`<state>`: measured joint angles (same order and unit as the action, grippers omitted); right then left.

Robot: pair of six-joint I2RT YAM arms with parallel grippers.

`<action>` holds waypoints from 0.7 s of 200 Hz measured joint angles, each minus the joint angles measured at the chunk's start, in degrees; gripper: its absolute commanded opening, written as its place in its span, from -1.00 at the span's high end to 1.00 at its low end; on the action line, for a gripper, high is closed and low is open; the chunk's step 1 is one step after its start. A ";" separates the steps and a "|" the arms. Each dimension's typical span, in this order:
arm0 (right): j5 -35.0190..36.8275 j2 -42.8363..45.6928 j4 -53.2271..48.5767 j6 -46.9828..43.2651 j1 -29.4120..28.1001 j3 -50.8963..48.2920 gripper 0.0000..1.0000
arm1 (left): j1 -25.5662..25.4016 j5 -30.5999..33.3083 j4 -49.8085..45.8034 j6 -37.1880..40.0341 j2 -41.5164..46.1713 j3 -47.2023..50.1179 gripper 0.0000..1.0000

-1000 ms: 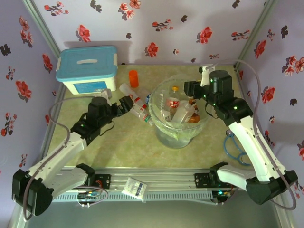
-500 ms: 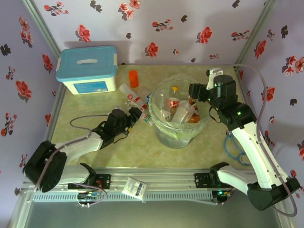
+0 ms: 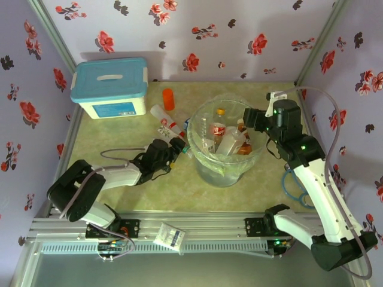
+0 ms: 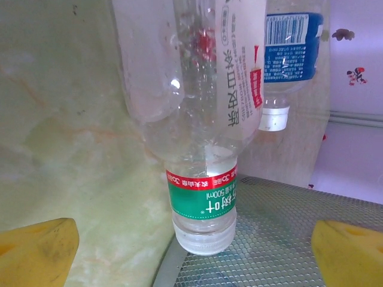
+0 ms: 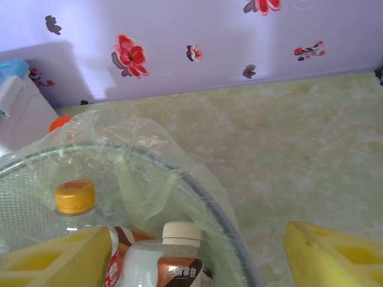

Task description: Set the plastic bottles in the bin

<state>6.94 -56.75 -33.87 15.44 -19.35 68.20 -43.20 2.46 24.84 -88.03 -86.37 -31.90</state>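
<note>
Back wall, left wall and right wall were papered in pale lavender with scattered red and dark flowers. Grey metal posts stood in both rear corners. Table top was a pale green marbled surface with a slight sheen. A slotted aluminium rail ran along the near edge. Lighting was even and diffuse, and shadows were soft.
</note>
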 measured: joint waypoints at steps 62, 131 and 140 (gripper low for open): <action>-0.50 -0.39 1.14 1.75 0.24 -0.72 -0.53 | -1.66 -0.31 7.85 -3.13 -7.76 -2.34 -0.98; -0.68 0.50 1.18 2.38 0.52 -0.90 -0.55 | -1.70 -0.44 17.25 -7.04 -14.86 -4.70 -0.73; -0.68 0.57 1.18 2.49 0.61 -0.98 -0.55 | -1.70 -0.28 17.73 -7.50 -15.23 -4.70 -0.67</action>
<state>6.26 -56.18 -32.69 17.93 -18.74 67.22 -44.91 2.17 42.57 -95.53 -101.60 -36.60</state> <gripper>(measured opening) 0.773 0.868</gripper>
